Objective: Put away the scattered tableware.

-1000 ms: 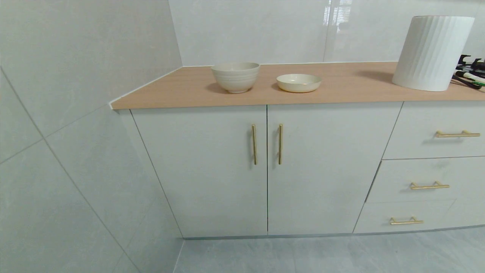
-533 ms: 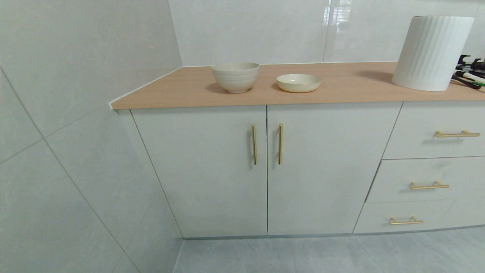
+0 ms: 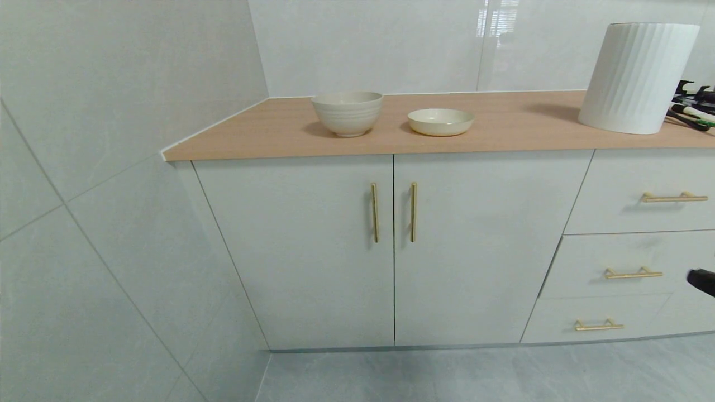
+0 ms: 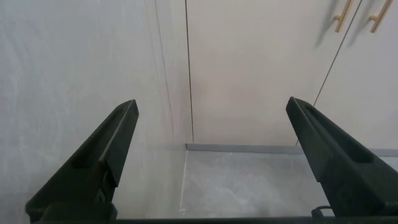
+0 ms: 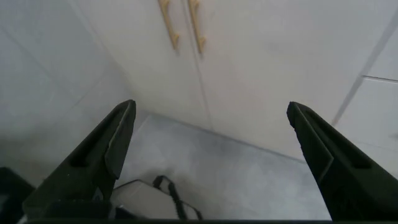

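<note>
cabinet doors [image 3: 391,245] ahead, left tool [image 4: 210,104], right tool [image 5: 210,106] low, agape

A dark tip of the right arm [image 3: 702,281] comes into the head view at its right edge. It sits level with the middle drawer [image 3: 592,257], low beside the cabinet front.

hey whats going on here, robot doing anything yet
Nothing is being handled yet. A deep bowl and a shallow dish sit apart on the wooden countertop, above closed cabinet doors. The left end effector and right end effector are both open and empty, low in front of the doors.
</note>
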{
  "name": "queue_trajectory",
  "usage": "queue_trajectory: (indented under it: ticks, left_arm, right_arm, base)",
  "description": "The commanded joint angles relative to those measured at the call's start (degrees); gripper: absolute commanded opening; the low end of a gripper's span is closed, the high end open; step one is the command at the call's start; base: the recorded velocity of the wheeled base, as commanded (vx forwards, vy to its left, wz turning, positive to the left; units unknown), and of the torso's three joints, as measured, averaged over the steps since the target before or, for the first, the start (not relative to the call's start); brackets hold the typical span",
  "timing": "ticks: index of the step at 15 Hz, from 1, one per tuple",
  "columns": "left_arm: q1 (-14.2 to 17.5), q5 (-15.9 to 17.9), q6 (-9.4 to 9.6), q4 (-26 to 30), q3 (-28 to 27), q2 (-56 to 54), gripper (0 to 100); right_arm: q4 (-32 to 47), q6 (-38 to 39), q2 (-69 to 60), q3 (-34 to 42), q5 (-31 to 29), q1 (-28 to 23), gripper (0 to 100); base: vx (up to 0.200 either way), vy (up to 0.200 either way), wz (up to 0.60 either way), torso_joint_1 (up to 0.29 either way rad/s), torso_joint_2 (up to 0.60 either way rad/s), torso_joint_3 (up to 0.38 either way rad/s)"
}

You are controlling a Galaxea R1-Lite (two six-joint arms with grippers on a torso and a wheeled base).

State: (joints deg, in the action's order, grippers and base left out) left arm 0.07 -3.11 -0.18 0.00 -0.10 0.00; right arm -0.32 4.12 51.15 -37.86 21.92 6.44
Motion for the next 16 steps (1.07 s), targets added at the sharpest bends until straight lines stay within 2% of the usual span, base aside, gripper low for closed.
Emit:
queue_trajectory:
  ticks: [1,3,4,10,13,16]
  left_arm:
    - [0.01,0.03,0.01,0.00,0.01,0.00,100]
    - [0.01,-0.06,-0.08,0.00,0.01,0.00,100]
    - [0.01,0.03,0.01,0.00,0.01,0.00,100]
    - [0.01,-0.06,-0.08,0.00,0.01,0.00,100]
    - [0.01,-0.06,0.01,0.00,0.01,0.00,100]
    - [0.01,-0.06,-0.08,0.00,0.01,0.00,100]
  right_arm:
    - [-0.12,0.36,16.79,-8.81,0.67,3.14,100]
    - [-0.39,0.89,22.15,-11.97,0.76,4.46,100]
    - [-0.65,1.42,25.05,-12.50,0.58,9.12,100]
    - [-3.55,1.42,43.86,-23.13,0.58,12.90,100]
    - [-9.53,1.42,50.89,-27.44,0.49,14.57,100]
    - [-10.41,1.68,56.95,-34.38,0.32,15.89,100]
  base:
    - [0.000,0.000,0.00,0.000,0.00,0.000]
    - [0.000,0.000,0.00,0.000,0.00,0.000]
    - [0.000,0.000,0.00,0.000,0.00,0.000]
    - [0.000,0.000,0.00,0.000,0.00,0.000]
    - [0.000,0.000,0.00,0.000,0.00,0.000]
    - [0.000,0.000,0.00,0.000,0.00,0.000]
